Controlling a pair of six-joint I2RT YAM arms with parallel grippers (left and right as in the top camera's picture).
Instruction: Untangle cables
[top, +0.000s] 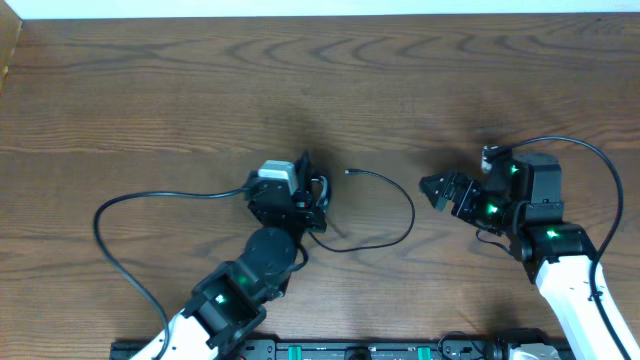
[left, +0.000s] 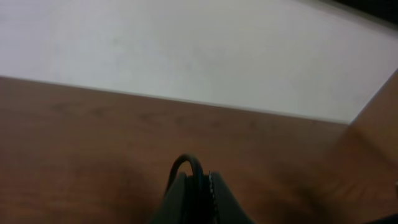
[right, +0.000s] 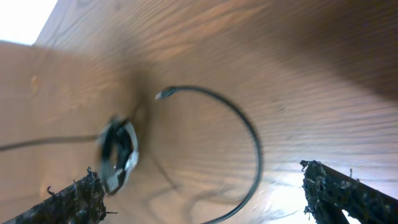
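Overhead view: one thin black flexible cable (top: 412, 212) is noted on the brown wood-grain desk (top: 150, 80), about midway between the left and right edges and somewhat nearer the near edge than the far one. One stretch is pinched in the left gripper (top: 305, 195). From there the cord is swept toward the right edge in an open arc and curled back, its small plug end (top: 348, 172) lying free on the wood near that gripper. In the left wrist view the gripper is seen closed tight, a short black loop of the cord (left: 189, 163) standing up out of the pinch. The right gripper (top: 432, 190) is held just beyond the outer bulge of the arc, on the right-edge side, and is pointed at it. In the right wrist view its fingers (right: 81, 196) are spread wide with nothing gripped, desk, the curved cord (right: 244, 119) and the left gripper being seen between them. The arc is judged to lie directly toward the left edge from the right gripper, its long run crossing the line of approach from far edge to near edge, so the right arm is taken as the nearer free one. A thicker black wire (top: 110, 215) looped toward the left edge is read as arm wiring. No other loose cords can be made out.
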